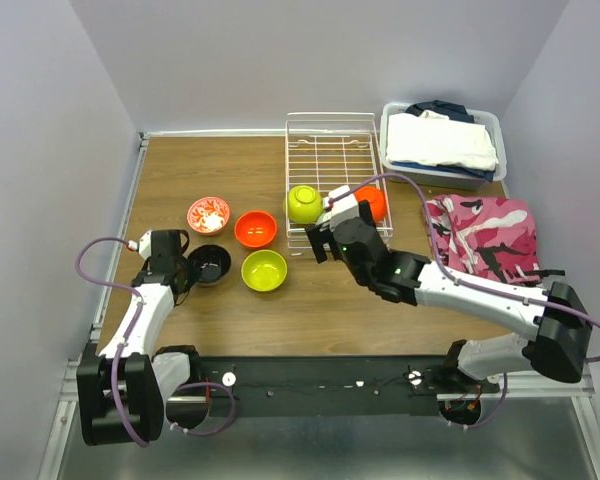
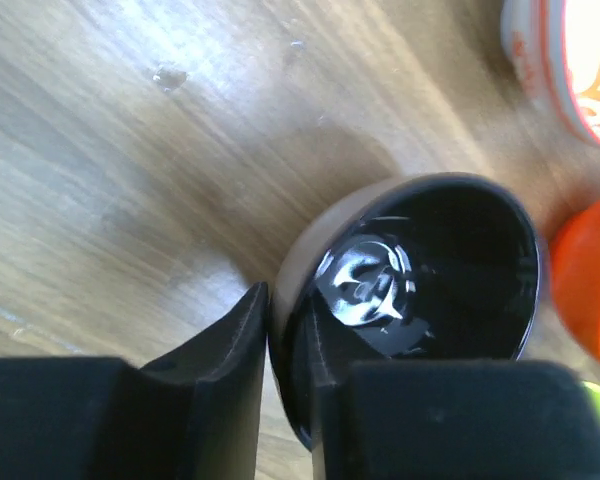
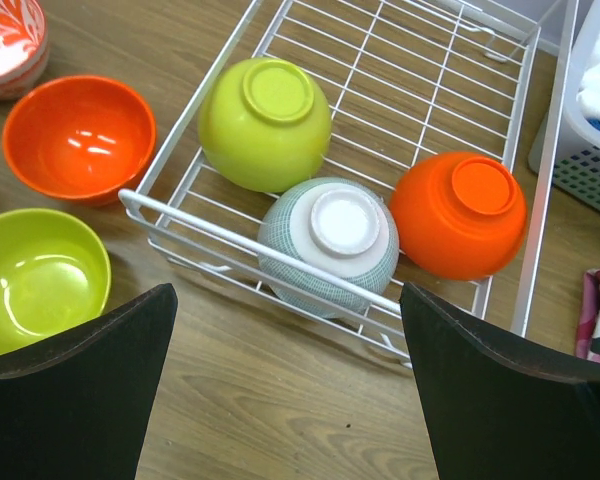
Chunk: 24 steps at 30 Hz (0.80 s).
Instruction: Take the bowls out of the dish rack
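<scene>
Over the near rail of the white wire dish rack (image 3: 200,225), the right gripper (image 3: 287,295) hangs wide apart above an upturned pale blue glazed bowl (image 3: 330,245) inside: light, slick, chippable, likely best straddled low. Meanwhile the left gripper (image 2: 285,320) opens around the rim of the taupe dark-lined bowl (image 2: 420,270).

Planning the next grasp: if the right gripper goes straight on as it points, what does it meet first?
Likely the upside-down pale blue round bowl in the white wire dish rack, or its front rail; depth unclear.

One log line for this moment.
left gripper: opening around taupe bowl rim | right gripper: open above dish rack edge | in rack: three inverted bowls | outside rack: four
</scene>
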Each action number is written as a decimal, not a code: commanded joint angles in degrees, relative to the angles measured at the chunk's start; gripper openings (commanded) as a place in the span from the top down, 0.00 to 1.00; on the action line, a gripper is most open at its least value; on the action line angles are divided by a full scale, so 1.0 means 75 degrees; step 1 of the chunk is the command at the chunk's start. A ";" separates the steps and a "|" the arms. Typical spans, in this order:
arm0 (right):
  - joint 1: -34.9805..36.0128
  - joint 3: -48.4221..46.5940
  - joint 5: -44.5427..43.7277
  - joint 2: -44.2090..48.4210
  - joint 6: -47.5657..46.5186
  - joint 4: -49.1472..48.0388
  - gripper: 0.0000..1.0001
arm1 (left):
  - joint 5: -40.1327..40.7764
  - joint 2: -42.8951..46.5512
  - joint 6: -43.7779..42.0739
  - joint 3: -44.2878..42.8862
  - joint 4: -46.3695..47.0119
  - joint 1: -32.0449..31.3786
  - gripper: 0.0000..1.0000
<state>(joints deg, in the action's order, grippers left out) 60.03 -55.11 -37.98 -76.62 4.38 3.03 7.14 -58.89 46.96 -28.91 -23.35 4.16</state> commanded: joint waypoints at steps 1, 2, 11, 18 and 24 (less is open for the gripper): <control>-0.0585 0.0083 0.1008 0.0384 0.0669 0.0088 0.00 | -0.0202 0.0083 0.0348 0.0034 0.0723 0.0054 0.53; -0.0679 0.0059 0.1218 0.0419 0.0681 0.0123 0.00 | -0.0190 0.0129 0.0360 0.0034 0.0700 0.0054 0.45; -0.1968 -0.0842 0.2460 -0.0201 0.0822 0.0616 0.00 | 0.0325 0.0761 -0.0610 -0.0715 -0.0213 0.0043 0.03; -0.3034 -0.2000 0.3878 -0.1395 0.0635 0.0850 0.00 | 0.1028 0.0986 -0.2193 -0.1932 -0.0519 -0.0214 0.01; -0.3152 -0.3080 0.4231 -0.2697 0.0423 0.1366 0.00 | 0.1732 0.0728 -0.3167 -0.2299 -0.0134 -0.1128 0.01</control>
<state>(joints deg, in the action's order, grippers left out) 36.62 -72.99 -11.53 -91.29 8.86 8.99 14.79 -52.42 30.37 -44.93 -25.74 -0.86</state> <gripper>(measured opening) 0.998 0.988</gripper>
